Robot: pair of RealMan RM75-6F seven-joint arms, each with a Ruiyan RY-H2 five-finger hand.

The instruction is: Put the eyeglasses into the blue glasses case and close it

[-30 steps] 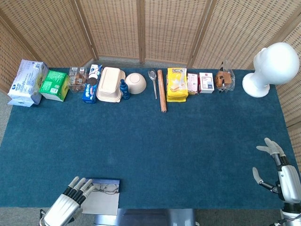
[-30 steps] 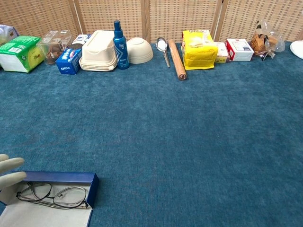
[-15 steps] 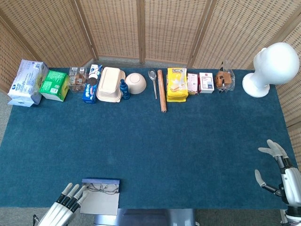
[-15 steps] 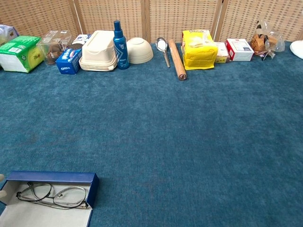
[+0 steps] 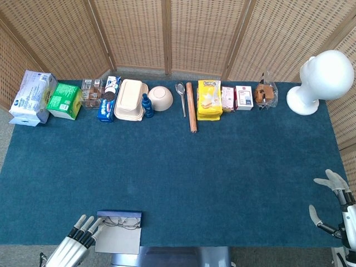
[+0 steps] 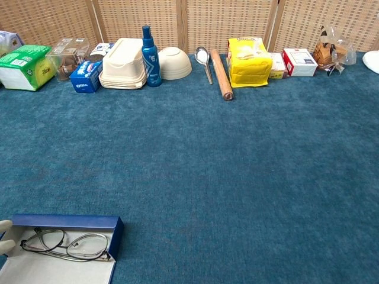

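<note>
The blue glasses case (image 5: pixel 119 214) lies open at the table's front left, its white-lined lid (image 5: pixel 118 241) flat toward the front edge. The thin-framed eyeglasses (image 5: pixel 123 223) rest inside the case (image 6: pixel 71 222), lenses side by side (image 6: pixel 65 244). My left hand (image 5: pixel 77 245) lies just left of the case with its fingers straight and apart, holding nothing; only its fingertips (image 6: pixel 6 226) show in the chest view, at the case's left end. My right hand (image 5: pixel 338 207) hangs at the far right front edge, fingers spread, empty.
A row of goods lines the back edge: tissue packs (image 5: pixel 32 95), a cookie box (image 5: pixel 107 100), a beige container (image 5: pixel 130 99), a blue bottle (image 6: pixel 149 48), a bowl (image 5: pixel 160 98), a rolling pin (image 5: pixel 191 107), a yellow bag (image 6: pixel 247 61). A white mannequin head (image 5: pixel 321 79) stands back right.
My left hand has drawn back toward the front edge, off the case's left end. My right hand has slid down and right, partly out of the head view. Case and glasses stayed put.
</note>
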